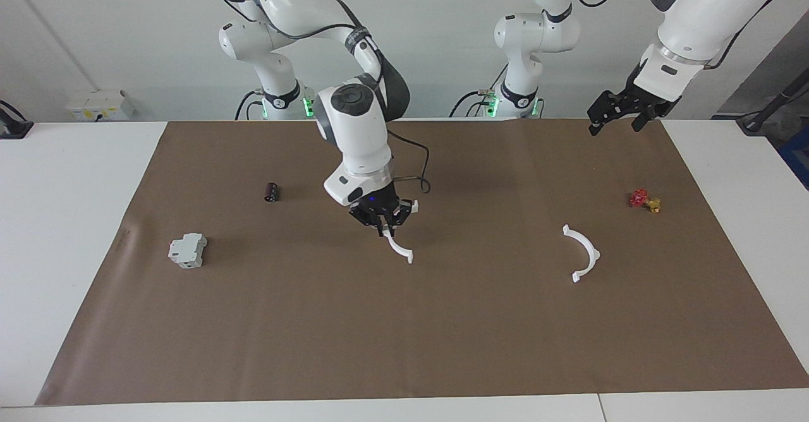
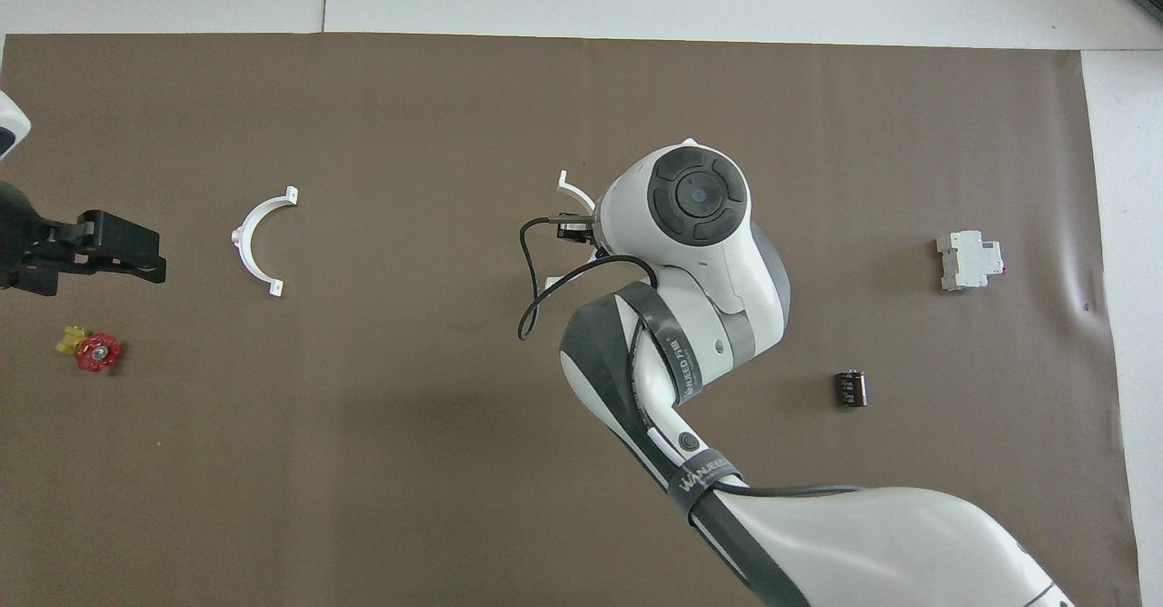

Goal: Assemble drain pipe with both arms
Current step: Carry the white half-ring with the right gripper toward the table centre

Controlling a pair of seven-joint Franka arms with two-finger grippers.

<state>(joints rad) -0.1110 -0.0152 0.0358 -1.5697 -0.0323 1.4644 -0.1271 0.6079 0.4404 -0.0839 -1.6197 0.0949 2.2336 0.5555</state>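
Left gripper (image 1: 616, 117), fingers spread and empty, over the worktop, midway between front and back, at the left arm's end. Right gripper (image 1: 383, 220), above mid-worktop, clamps one white half-ring (image 1: 399, 249), raised off the surface. Second half-ring (image 1: 584, 253) lies farther out, toward the left arm's end.

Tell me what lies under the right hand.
Only bare brown mat shows under the right hand, shut on a white half-ring. From overhead, the arm covers that spot.
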